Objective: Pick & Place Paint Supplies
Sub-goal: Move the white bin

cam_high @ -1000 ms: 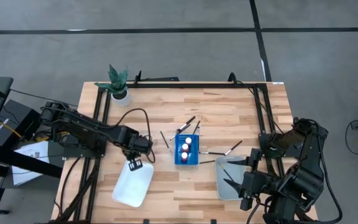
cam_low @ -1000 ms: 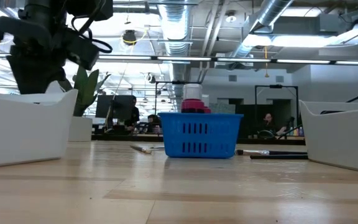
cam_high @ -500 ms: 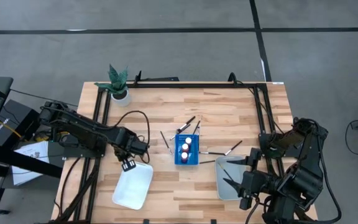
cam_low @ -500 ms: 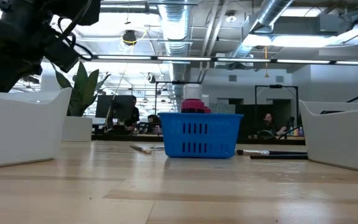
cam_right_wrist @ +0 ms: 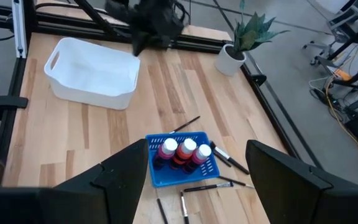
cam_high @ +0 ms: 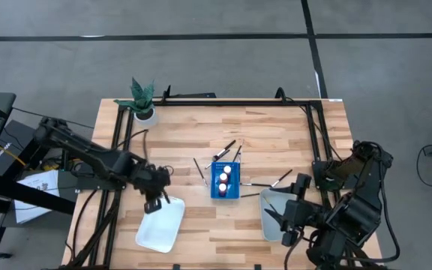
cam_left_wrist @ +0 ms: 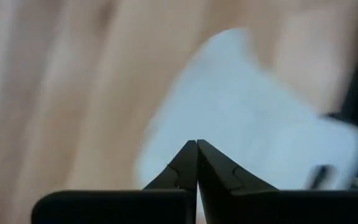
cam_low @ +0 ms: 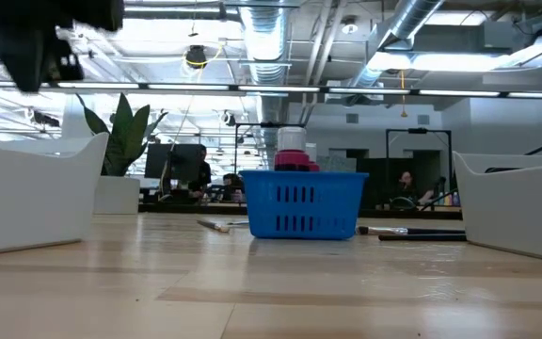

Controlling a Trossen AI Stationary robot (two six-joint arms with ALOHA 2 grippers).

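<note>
My right wrist cam catches three red paint bottles (cam_right_wrist: 180, 154) with white caps standing in the blue rack (cam_right_wrist: 180, 169) mid-counter; the low view only shows one cap. About six thin dark brushes (cam_high: 229, 146) lie around the rack. My left fingers (cam_high: 158, 201) are pressed closed, empty, above the white tray (cam_high: 160, 224). My right fingers (cam_high: 281, 223) are spread wide, empty, over the grey tray (cam_high: 271, 203).

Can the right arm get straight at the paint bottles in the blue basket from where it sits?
Probably yes: the right gripper is open, and nothing stands between it and the paint bottles upright in the open-topped blue basket.
</note>
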